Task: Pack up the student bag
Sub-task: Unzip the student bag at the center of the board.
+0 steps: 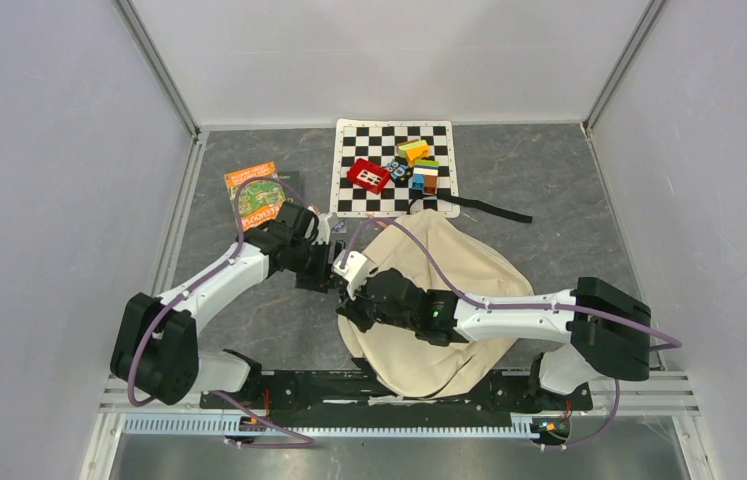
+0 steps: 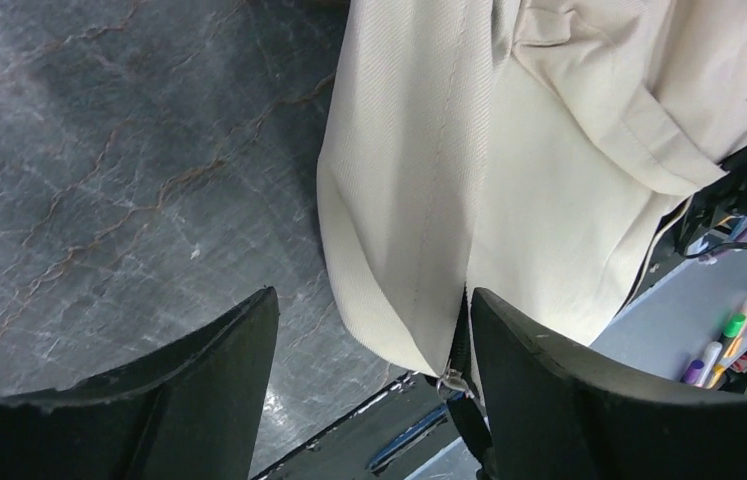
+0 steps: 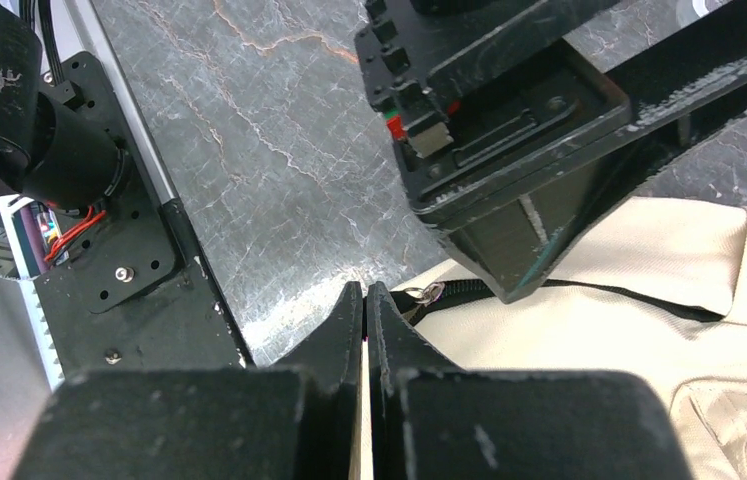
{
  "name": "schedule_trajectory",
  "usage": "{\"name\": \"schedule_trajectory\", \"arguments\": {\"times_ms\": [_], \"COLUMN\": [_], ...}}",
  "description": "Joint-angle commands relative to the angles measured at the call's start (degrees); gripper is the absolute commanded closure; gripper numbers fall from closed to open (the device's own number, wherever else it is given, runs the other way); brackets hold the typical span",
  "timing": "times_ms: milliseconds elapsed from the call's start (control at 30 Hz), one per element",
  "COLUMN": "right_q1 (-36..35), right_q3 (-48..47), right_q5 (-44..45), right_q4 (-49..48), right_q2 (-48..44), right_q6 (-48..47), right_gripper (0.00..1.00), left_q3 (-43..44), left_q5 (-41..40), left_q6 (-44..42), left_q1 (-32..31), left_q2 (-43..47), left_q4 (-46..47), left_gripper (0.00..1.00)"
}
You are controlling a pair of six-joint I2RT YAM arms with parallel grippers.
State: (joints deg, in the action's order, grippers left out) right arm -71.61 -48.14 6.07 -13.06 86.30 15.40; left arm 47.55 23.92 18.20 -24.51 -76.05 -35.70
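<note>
Matt woven-cloth student bag [image 2: 419, 150]; table [image 2: 99, 150] perhaps smooth vinyl.

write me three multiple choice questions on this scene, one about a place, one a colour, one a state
1. Where does the chequered mat lie relative to the student bag?
A) on the bag's far side
B) inside the bag
C) on top of the bag

2. What colour is the cover of the book?
A) blue
B) orange and green
C) black

3. How is the left gripper?
A) shut on a pen
B) out of view
C) open

Key: 1 A, the top view shows the mat beyond the bag. 2 B, the cover shows those colours from above. 3 C, the left wrist view shows its fingers apart with the bag's edge between them.
</note>
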Motion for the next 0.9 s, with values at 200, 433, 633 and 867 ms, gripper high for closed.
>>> {"name": "schedule_trajectory", "arguments": {"times_ms": [200, 433, 633, 867], "right_q1": [-0.28, -0.28, -0.31, -0.28], "right_q3": [-2.39, -3.25, -4.81, -2.31], "right_q5": [-0.44, -0.67, 0.7, 1.24], "right_q4": [-0.99, 2.53, 8.36, 9.04], "right_q2": [-0.82, -2.64, -3.81, -5.83], "right_q6": [-1.57, -3.49, -4.16, -1.83], "right_gripper": [1.0, 1.0, 1.0, 1.0], "left_q3": [1.48, 8.25, 19.56, 31.41], "left_q5": [8.6, 9.2, 7.51, 5.39], "left_q6": [2.73, 0.92, -3.26, -4.66], "left_q1": [-1.79, -1.72, -1.27, 0.84], "left_q2": [-5.04, -5.93, -12.86, -21.96], "left_q4": [7.16, 6.56, 1.92, -1.17], "left_gripper": [0.5, 0.91, 0.98, 0.98]}}
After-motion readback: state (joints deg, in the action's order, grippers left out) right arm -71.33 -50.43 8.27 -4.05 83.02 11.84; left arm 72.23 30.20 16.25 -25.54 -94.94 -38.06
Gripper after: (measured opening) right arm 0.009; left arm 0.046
